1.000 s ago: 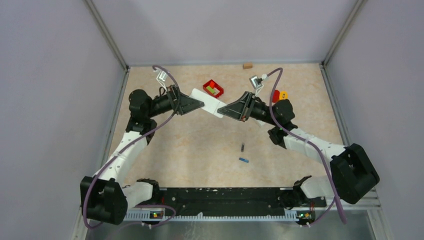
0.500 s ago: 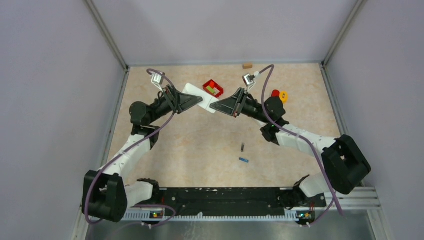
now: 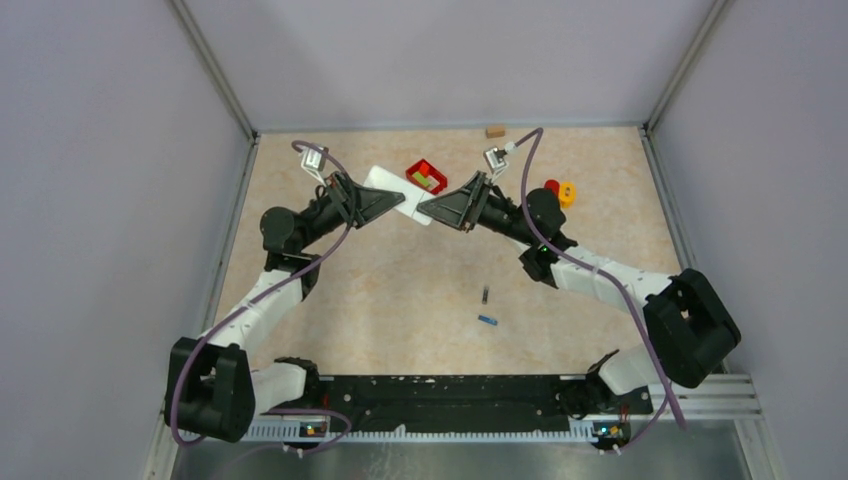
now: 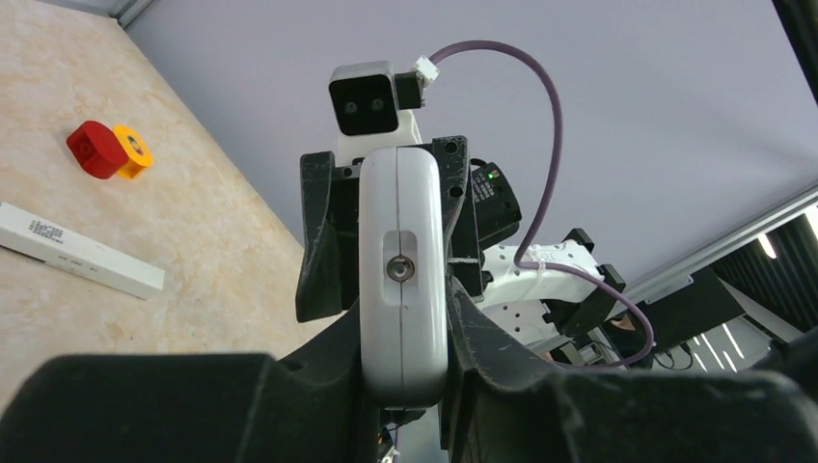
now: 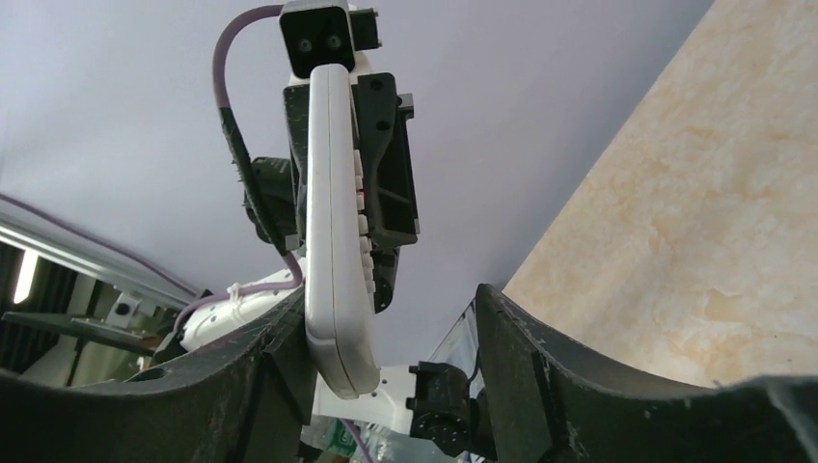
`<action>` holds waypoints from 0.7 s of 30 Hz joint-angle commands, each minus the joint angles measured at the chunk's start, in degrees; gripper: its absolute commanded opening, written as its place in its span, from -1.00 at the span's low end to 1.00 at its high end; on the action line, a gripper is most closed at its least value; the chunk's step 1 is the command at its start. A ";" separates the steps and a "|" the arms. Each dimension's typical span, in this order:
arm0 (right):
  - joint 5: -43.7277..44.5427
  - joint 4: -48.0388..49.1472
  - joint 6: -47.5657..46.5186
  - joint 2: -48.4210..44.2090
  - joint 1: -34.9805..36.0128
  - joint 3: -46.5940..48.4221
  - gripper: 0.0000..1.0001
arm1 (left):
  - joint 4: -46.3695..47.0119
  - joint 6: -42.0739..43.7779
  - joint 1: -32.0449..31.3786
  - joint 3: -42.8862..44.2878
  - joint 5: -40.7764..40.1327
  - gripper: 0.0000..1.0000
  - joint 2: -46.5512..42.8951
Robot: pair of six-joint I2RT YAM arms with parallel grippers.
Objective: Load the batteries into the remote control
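The white remote control point(image 3: 398, 195) hangs in the air over the far middle of the table, between the two arms. My left gripper point(image 3: 404, 207) is shut on its end; in the left wrist view both fingers press the remote control point(image 4: 402, 280) from either side, with the left gripper point(image 4: 403, 323) low in that view. My right gripper point(image 3: 424, 209) stands open around the other end. In the right wrist view the remote control point(image 5: 338, 231) lies against one finger, with a wide gap to the other finger of the right gripper point(image 5: 391, 323). A dark battery point(image 3: 486, 294) and a blue battery point(image 3: 487, 321) lie on the table nearer the bases.
A red bin point(image 3: 426, 177) with green contents stands just behind the remote. A red and a yellow piece point(image 3: 558, 189) lie just behind the right arm, and a wooden block point(image 3: 494, 131) sits by the back wall. A long white labelled bar point(image 4: 82, 253) lies on the table.
My left gripper has shut on the remote and my right gripper has opened off it. Both arms and the remote shifted a little to the left and farther back.
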 commanded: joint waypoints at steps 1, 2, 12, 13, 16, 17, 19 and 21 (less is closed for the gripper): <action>2.00 -7.47 -3.52 -0.91 0.52 4.86 0.13 | 3.64 1.59 -0.49 1.65 0.89 -1.00 -1.23; 2.03 -9.11 -3.75 -0.70 0.44 5.28 0.10 | 3.59 1.71 -0.49 1.73 0.94 -1.00 -1.21; -0.93 -4.52 -6.46 -0.94 -0.90 -1.45 -0.51 | -2.36 3.58 -0.34 4.34 -0.81 -1.00 -1.72; -2.23 -2.68 -6.57 -1.09 -1.44 -2.54 -0.53 | -4.84 4.62 -0.32 5.28 -0.50 -1.00 -1.74; -5.57 -0.83 -7.39 -1.59 -2.72 -3.73 -0.62 | -9.75 6.44 -0.32 7.29 0.56 -1.00 -1.43; -6.07 -0.89 -7.79 -1.84 -2.95 -3.70 -0.65 | -10.31 6.60 -0.32 7.56 0.77 -1.00 -1.26; -6.80 -0.86 -8.52 -2.05 -3.08 -3.23 -0.70 | -10.37 6.25 -0.32 7.76 1.12 -1.00 -0.83; -7.51 -0.24 -8.70 -1.73 -3.08 -2.59 -0.78 | -10.27 6.08 -0.32 7.47 0.89 -1.00 -0.55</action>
